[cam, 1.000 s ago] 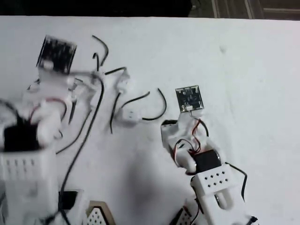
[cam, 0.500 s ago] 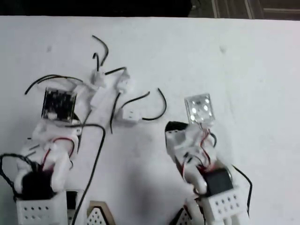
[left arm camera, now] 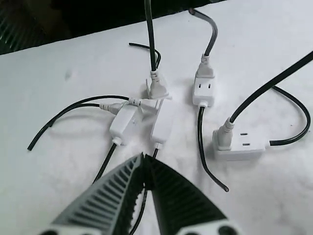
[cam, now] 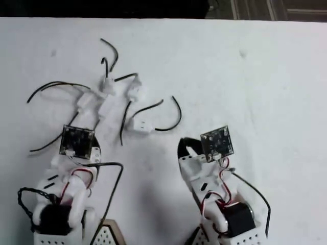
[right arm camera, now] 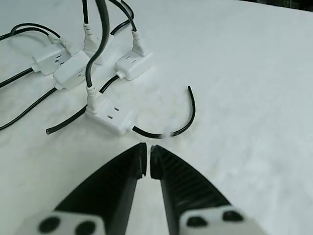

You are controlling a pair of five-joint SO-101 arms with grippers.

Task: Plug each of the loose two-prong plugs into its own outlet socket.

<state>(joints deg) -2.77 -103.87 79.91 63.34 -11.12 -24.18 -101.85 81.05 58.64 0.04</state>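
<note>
Plugs [left arm camera: 157, 88] and sockets [left arm camera: 204, 88] are small white blocks on short black cords [left arm camera: 199, 137]. They lie bunched on the white table [cam: 265, 76], toward 10 o'clock from its middle in the high view. One socket shows two narrow slots on its face. Another socket [cam: 140, 125] lies apart at the bunch's 5 o'clock edge, its cord curling away toward 3 o'clock. Several blocks touch end to end, and I cannot tell which are truly joined.

My left pincer [left arm camera: 145, 159] is pressed together with nothing in it, its tip pointing at the bunch from the 6 o'clock side. My right pincer [right arm camera: 145, 149] is also pressed together and bare, just short of that lone socket [right arm camera: 110, 113].

A second ago my left arm reached out over the bunch toward 10 o'clock. It has since drawn back toward 6 o'clock, uncovering cords on the 9 o'clock side. My right arm has pulled back toward 5 o'clock.
</note>
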